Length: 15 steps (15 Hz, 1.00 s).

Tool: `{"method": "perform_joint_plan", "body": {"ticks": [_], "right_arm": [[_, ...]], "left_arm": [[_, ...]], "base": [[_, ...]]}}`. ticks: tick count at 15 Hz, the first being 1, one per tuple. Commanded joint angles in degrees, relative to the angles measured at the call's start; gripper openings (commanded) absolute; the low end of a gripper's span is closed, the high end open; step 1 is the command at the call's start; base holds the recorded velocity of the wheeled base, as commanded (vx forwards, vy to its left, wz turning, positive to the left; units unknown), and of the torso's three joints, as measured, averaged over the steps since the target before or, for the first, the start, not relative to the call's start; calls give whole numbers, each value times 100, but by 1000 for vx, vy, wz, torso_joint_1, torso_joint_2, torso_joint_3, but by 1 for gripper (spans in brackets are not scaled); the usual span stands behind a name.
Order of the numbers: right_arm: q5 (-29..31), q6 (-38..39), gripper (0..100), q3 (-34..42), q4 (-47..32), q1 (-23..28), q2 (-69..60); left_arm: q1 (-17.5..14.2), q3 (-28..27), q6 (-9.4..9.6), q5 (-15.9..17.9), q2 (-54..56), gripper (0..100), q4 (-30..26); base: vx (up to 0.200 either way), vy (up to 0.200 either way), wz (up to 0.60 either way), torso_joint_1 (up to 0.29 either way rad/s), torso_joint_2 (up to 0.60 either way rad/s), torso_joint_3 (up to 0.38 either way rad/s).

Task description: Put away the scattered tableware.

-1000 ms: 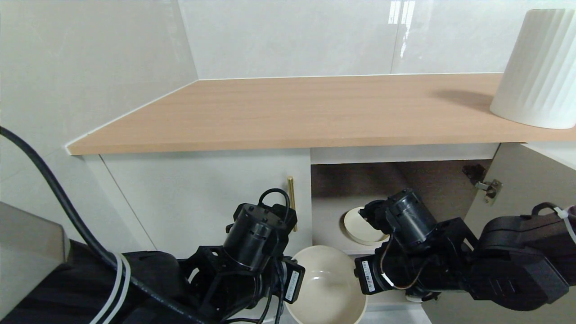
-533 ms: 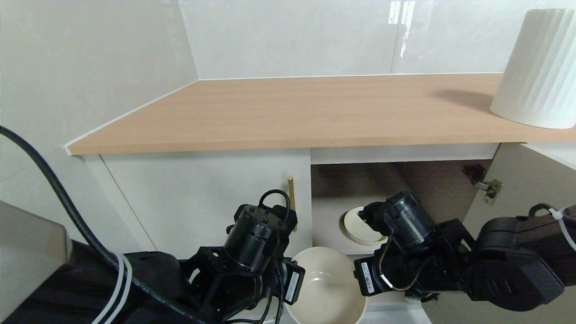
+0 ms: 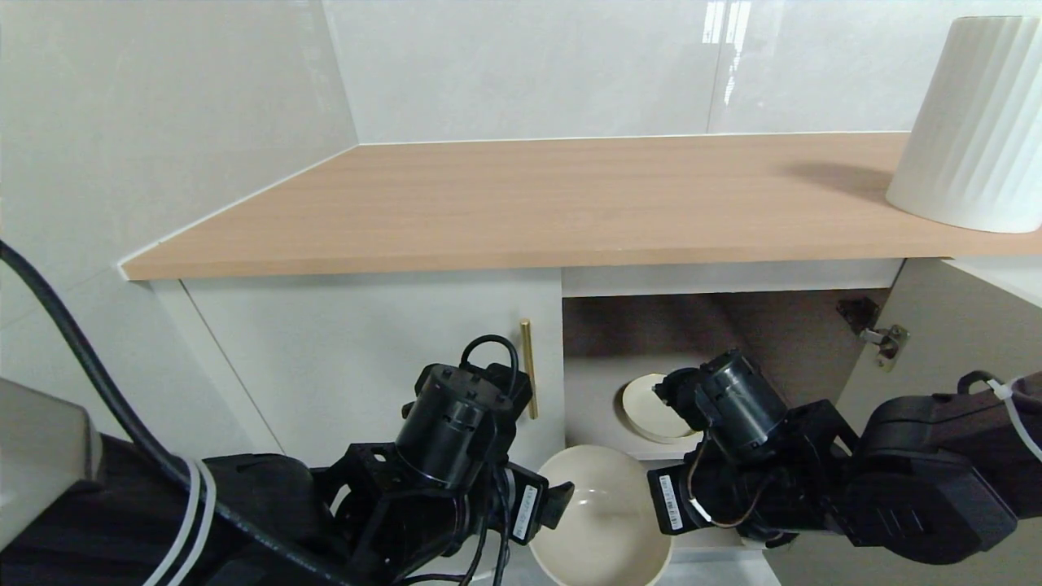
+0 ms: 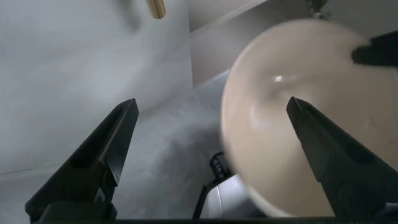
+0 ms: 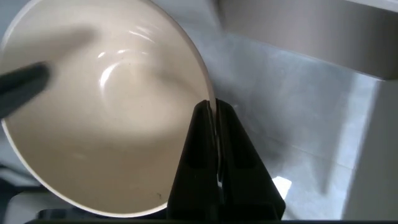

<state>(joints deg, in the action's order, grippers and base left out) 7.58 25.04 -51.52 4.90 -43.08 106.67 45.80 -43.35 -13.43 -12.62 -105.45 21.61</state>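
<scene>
Bowl (image 3: 604, 521): a cream bowl, low in the head view at 6 o'clock. It is held in the air in front of the open cabinet (image 3: 733, 325), between the two wrists.
Bowl's facing: the mouth is turned up toward the head camera, so the glossy inside shows. It is round, so it has no long axis. The rim looks close to level.
Right gripper (image 5: 214, 115): its jaws are pressed together on the bowl's rim, one finger inside the wall and one outside. The grip is at about 3 o'clock on the bowl as the head view shows it.
Left gripper (image 4: 211, 106): its jaws are spread wide and pinch nothing. The bowl's near rim lies in the gap between them. One finger (image 3: 562, 498) reaches over the rim at about 9 o'clock on the bowl. I cannot tell whether it touches.
Plate (image 3: 651, 405): a cream plate lying flat on the shelf inside the cabinet. It is at 1 o'clock from the bowl and partly hidden behind the right wrist.
Cabinet doors: the right door (image 3: 952, 342) is swung open, and the left door (image 3: 366, 358) is closed. The left door's brass handle (image 3: 527, 366) stands upright at 11 o'clock from the bowl.
Countertop (image 3: 529, 203): a wooden top above the cabinet.
White ribbed vessel (image 3: 973, 122): stands on the countertop at 2 o'clock in the head view.
</scene>
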Motion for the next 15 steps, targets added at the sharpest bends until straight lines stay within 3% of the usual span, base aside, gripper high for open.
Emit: {"method": "perform_joint_plan", "body": {"ticks": [1, 5, 7, 9, 15], "right_arm": [[156, -8, 0, 10, 2, 239, 30], [191, -17, 0, -201, 11, 863, 179], [771, 1, 0, -570, 11, 1355, 627], [920, 159, 0, -886, 20, 1636, 988], [1052, 1047, 0, -1554, 20, 1935, 1445]], "left_arm": [[-1, 2, -1, -13, 51, 100, 1], [-10, 2, -1, -13, 139, 100, 1], [-10, 11, -1, -13, 130, 100, 1], [-10, 11, -1, -13, 121, 100, 1], [-10, 11, -1, -13, 130, 100, -8]], "base": [[0, 0, 0, 0, 0, 0], [0, 0, 0, 0, 0, 0], [0, 0, 0, 0, 0, 0], [0, 0, 0, 0, 0, 0], [0, 0, 0, 0, 0, 0]]}}
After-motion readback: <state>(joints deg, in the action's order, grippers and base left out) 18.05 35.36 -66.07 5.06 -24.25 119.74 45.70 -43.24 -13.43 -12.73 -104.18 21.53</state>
